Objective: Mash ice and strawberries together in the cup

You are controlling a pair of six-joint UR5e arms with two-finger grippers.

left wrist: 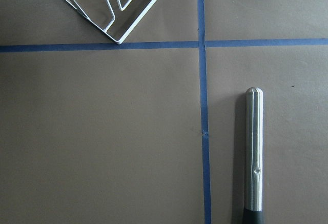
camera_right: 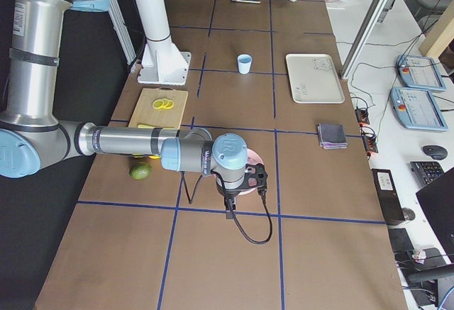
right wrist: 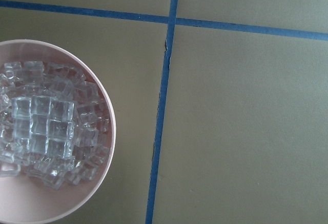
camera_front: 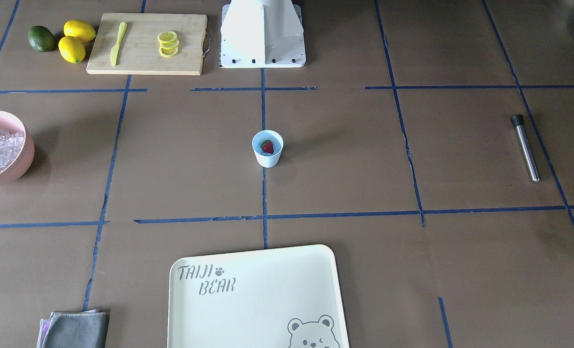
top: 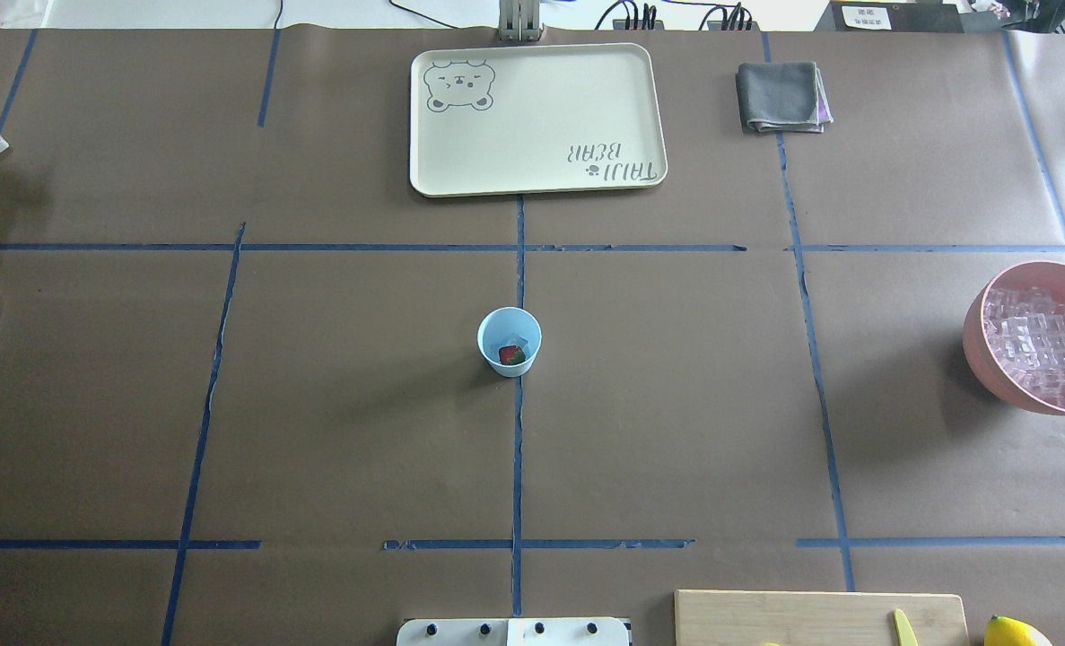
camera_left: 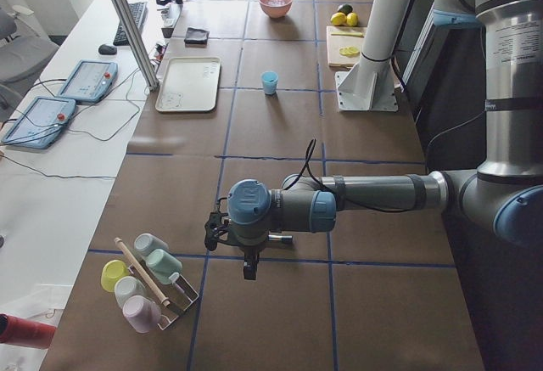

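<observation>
The light-blue cup point(camera_front: 268, 158) point(top: 489, 334) stands at the table's centre on a blue tape line. Inside it lies a red strawberry point(camera_front: 267, 147) point(top: 513, 357), with a clear piece of ice point(top: 509, 342) beside it. Many more ice cubes point(right wrist: 46, 131) point(top: 1039, 345) fill the pink bowl point(top: 981, 359) point(right wrist: 110, 131). My left gripper point(camera_left: 249, 267) hangs over the table's end near a metal rod point(left wrist: 253, 152) point(camera_front: 526, 147). My right gripper point(camera_right: 228, 211) hangs beside the pink bowl. I cannot tell whether either gripper is open or shut.
A cream tray point(camera_front: 257, 299) lies on the operators' side, with a grey cloth point(camera_front: 76, 329) near it. A cutting board point(camera_front: 146, 43) holds lemon slices point(camera_front: 168, 44) and a yellow knife; lemons point(camera_front: 76, 41) and a lime point(camera_front: 41, 38) lie beside it. A rack of cups point(camera_left: 148, 282) stands at the left end.
</observation>
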